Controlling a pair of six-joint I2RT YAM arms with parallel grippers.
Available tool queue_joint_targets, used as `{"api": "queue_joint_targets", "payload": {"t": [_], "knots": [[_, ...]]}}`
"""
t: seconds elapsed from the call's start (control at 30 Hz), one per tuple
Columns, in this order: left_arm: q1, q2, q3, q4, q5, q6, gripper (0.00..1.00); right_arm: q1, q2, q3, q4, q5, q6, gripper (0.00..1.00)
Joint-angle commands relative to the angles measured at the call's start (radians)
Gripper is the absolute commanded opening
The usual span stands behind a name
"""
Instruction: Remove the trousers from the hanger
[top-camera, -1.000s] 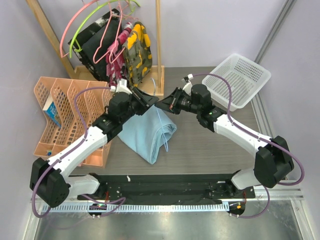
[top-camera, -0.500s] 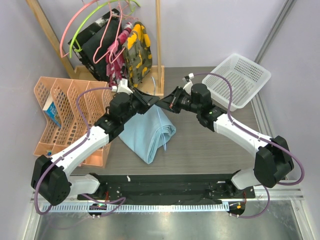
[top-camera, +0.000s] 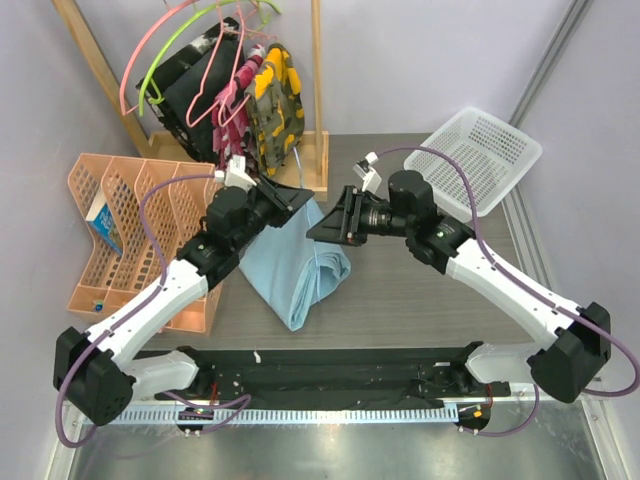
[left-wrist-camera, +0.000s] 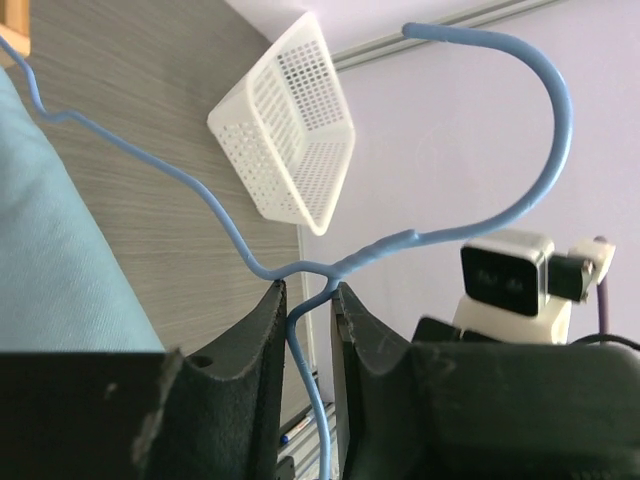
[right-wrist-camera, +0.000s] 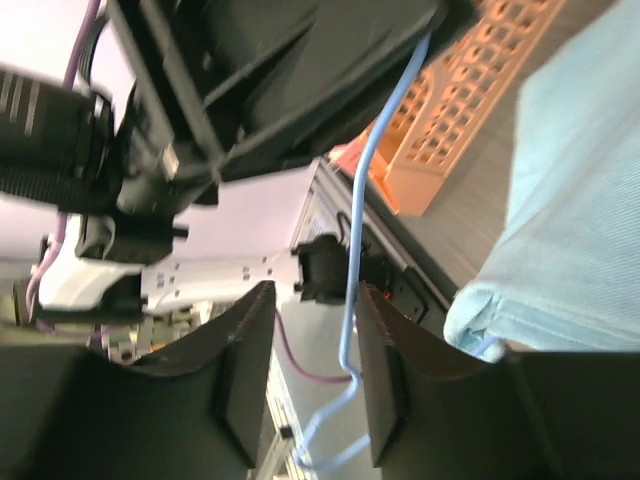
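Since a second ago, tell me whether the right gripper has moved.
Yes. In the top view the right gripper has shifted down the picture, away from the light wooden rack post.

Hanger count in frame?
4: light-blue hanger in the left tool by the trousers; two pink hangers and one lime-green hanger on the wooden rack at rear. More may hide among the clothes.

The counter (top-camera: 400, 290) is viewed from high above its near edge, facing down and away. The left tool (left-wrist-camera: 308, 300) is seen from close behind, pointed toward the white basket (left-wrist-camera: 290, 150). The right tool (right-wrist-camera: 312, 295) is seen likewise, facing the opposite way. The hanger (left-wrist-camera: 385, 248) is shared by both wrist views.
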Motion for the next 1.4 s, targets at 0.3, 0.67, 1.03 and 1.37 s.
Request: {"api": "queue_joint_targets", "payload": {"t": [0.3,0.67,1.03,1.37], "knots": [[-0.018,-0.131,0.024,0.035,-0.052,-0.015,0.0,0.093,0.025,0.022,0.1,-0.037,0.032,0.25],[-0.019,-0.142,0.017,0.056,0.074,-0.129,0.27,0.099,-0.051,-0.018,0.262,-0.063,0.075,0.01],[-0.026,-0.159,0.04,-0.011,0.14,-0.16,0.36,0.099,-0.062,-0.018,0.299,-0.059,0.069,0.01],[-0.035,-0.173,0.049,-0.047,0.101,-0.164,0.25,0.113,-0.054,0.014,0.264,-0.082,0.057,0.01]]}}
